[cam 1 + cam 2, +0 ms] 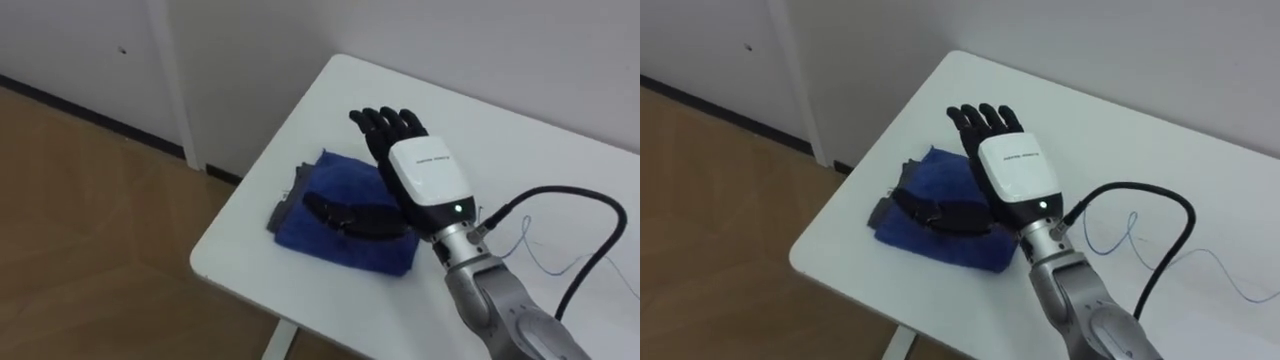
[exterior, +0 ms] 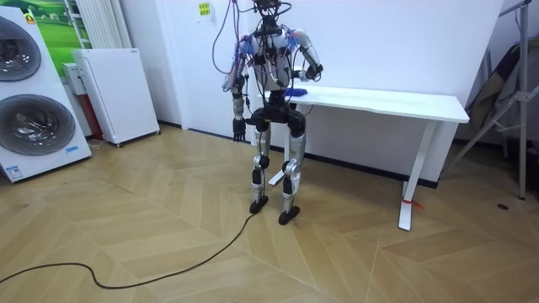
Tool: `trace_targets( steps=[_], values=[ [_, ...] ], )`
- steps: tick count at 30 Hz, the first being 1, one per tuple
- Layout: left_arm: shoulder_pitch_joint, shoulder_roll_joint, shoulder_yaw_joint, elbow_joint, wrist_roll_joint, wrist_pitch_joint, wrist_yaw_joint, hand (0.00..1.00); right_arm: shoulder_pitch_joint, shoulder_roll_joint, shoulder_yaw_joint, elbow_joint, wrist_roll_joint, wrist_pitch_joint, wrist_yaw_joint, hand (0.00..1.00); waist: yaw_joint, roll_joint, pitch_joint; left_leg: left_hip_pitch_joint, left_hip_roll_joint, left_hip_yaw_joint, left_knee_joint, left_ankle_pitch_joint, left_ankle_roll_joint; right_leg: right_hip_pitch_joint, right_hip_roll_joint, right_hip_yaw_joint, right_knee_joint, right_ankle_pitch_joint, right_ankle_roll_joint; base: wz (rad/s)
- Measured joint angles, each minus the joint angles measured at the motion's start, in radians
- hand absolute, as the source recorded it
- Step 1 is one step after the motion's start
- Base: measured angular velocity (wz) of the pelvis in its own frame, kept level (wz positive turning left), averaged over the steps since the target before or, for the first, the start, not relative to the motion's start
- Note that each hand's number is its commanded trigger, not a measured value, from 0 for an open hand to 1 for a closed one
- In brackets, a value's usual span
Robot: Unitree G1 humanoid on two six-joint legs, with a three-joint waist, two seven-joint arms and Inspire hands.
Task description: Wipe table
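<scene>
Right hand [image 1: 425,175] spread flat over the blue cloth [image 1: 330,252].
Its fingers are straight and its thumb lies across the folded cloth, gripping nothing. The cloth rests near the corner of the white bench [image 1: 520,140]. The robot stands at that end, with its left hand [image 2: 239,129] hanging by its side.

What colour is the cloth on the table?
The cloth is blue, clearest in the left eye view.

The right hand [image 1: 425,175] covers part of the blue cloth [image 1: 340,245]. The table [image 1: 240,262] runs off the right and bottom edges.
</scene>
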Motion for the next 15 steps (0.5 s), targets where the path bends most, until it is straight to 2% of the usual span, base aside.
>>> trace_targets(
  steps=[7,15],
  values=[
    [0.009,-0.001,0.000,0.011,0.020,0.017,0.000,0.00,0.001,0.000,0.005,0.139,0.000,0.025,0.044,0.00,0.002,0.010,0.0023,-0.003,0.000,-0.008,-0.001,0.000,0.000,-0.001,0.001,0.001,0.000,0.000,0.000,0.02],
    [0.016,-0.005,0.000,0.008,0.014,0.021,0.000,0.00,0.001,0.011,0.005,0.262,0.033,0.034,0.052,0.00,-0.001,0.021,-0.0070,0.001,-0.001,-0.009,0.002,0.000,0.000,0.001,0.000,0.000,-0.001,0.000,0.000,0.00]
  ],
)
